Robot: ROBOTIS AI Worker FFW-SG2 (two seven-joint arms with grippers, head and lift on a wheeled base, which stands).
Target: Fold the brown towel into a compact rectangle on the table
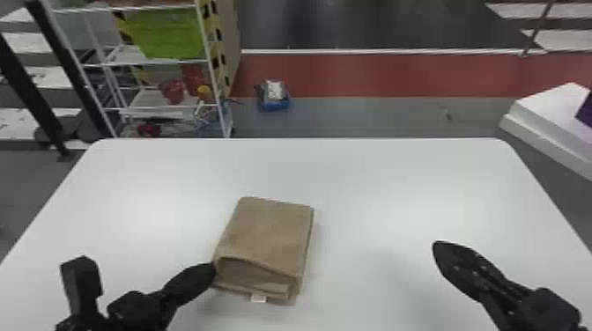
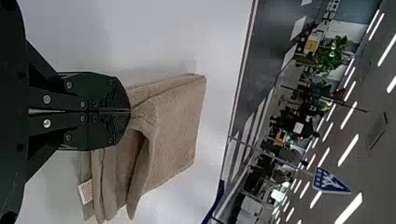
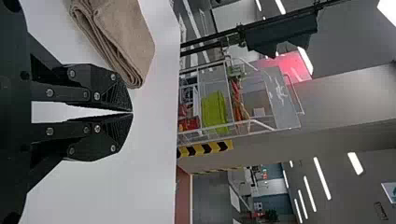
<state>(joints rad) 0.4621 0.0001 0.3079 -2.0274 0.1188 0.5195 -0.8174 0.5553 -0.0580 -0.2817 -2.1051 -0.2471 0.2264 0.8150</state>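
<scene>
Fingers of the left gripper (image 2: 130, 111) are closed on the near left corner of the brown towel (image 1: 271, 233), which lies left of centre on the table (image 1: 396, 176). Main folds appear complete, forming a compact layered rectangle; the loose near edge likely requires flattening and release. Right gripper (image 3: 132, 112), fingertips together and empty, is positioned well apart.

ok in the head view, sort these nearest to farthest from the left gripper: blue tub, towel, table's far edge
1. towel, right at the left gripper
2. table's far edge, beyond the towel
3. blue tub, on the floor past that edge
</scene>
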